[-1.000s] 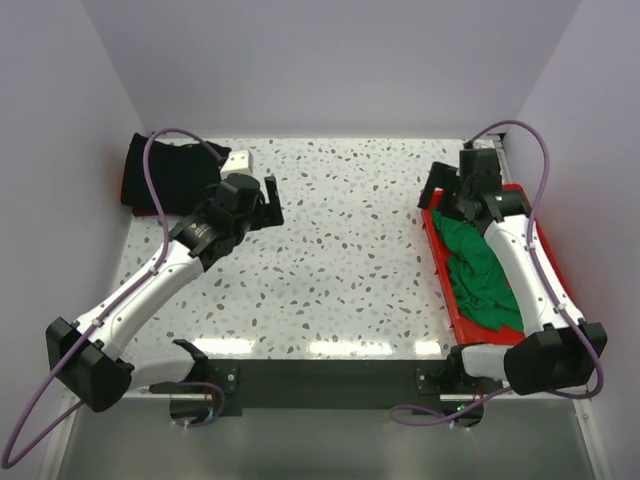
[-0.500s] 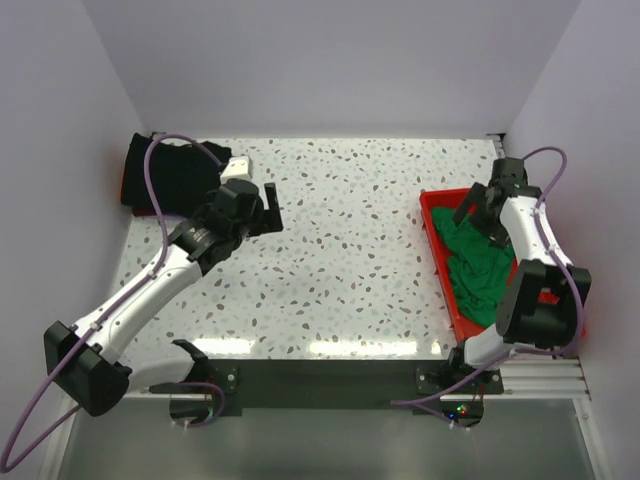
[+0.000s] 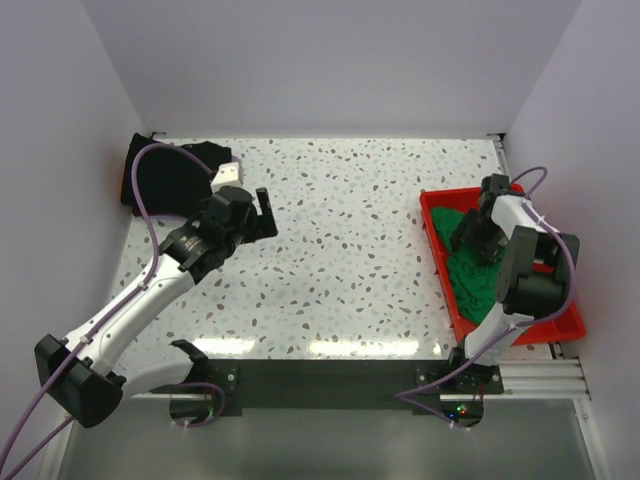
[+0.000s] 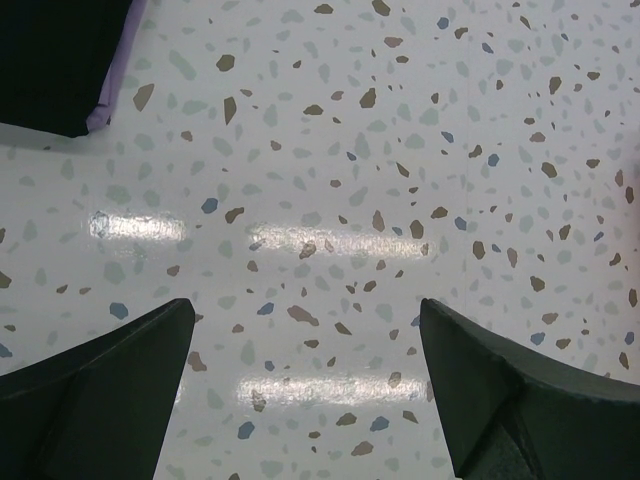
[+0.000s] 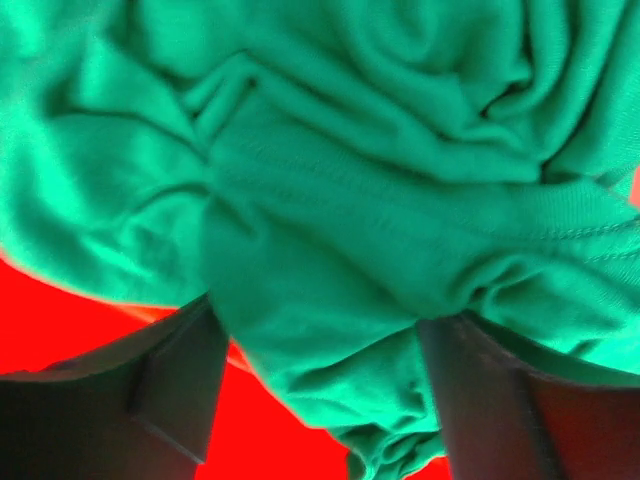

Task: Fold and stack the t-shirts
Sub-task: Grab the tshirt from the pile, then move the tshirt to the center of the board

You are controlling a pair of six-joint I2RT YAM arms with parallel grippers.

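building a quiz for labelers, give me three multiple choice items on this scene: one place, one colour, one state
1. Where is the green shirt? A on the floor B in the tray C on a shelf
2. What colour is the tray? A blue B white C red
3. The left end effector is: A open B shut on cloth C out of view

1 B: it lies bunched within the tray's walls.
2 C: its rim is red.
3 A: its fingers stand apart over the table.

Top view looks down from behind on the whole desk [image 3: 350, 260]; wrist views sit close: left over desk, right against green t-shirt [image 5: 380, 200].
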